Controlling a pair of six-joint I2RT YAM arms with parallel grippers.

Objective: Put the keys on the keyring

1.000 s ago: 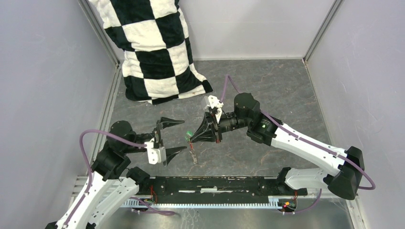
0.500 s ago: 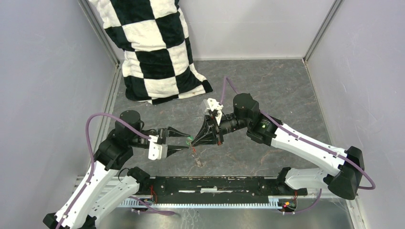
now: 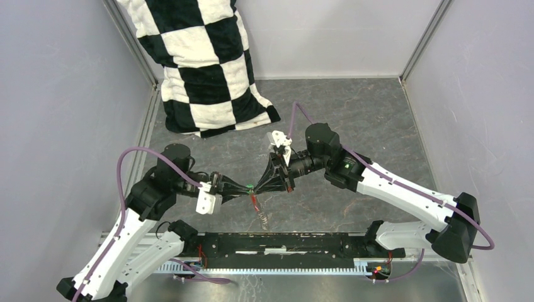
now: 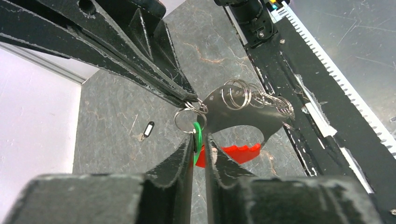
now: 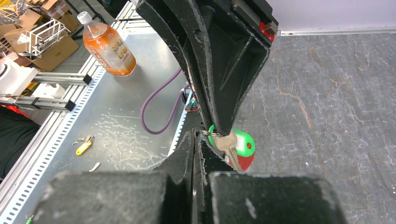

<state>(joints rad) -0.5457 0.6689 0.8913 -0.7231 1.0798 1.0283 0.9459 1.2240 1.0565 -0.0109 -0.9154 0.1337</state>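
Note:
Both grippers meet above the middle of the table. My right gripper (image 3: 257, 186) (image 5: 196, 136) is shut on the keyring (image 4: 236, 94), pinching a thin ring, with its red plastic piece (image 4: 239, 153) (image 3: 254, 200) and dangling strip (image 3: 263, 219) hanging below. My left gripper (image 3: 244, 187) (image 4: 200, 140) has its jaws closed narrowly on the green-tagged key (image 4: 198, 136) (image 5: 235, 142), which hangs by a small ring at the right gripper's tips. The black-tagged key (image 4: 148, 129) with a white label lies on the table, apart from both grippers.
A black-and-white checkered cloth (image 3: 201, 63) hangs at the back left. A black rail (image 3: 289, 242) runs along the near edge between the arm bases. An orange drink bottle (image 5: 108, 44) stands on the metal surface beyond it. Grey walls enclose the table.
My left gripper has shifted slightly beside the right gripper's tips and closed from wide open onto the green tag. The right gripper stayed shut, shifting slightly left.

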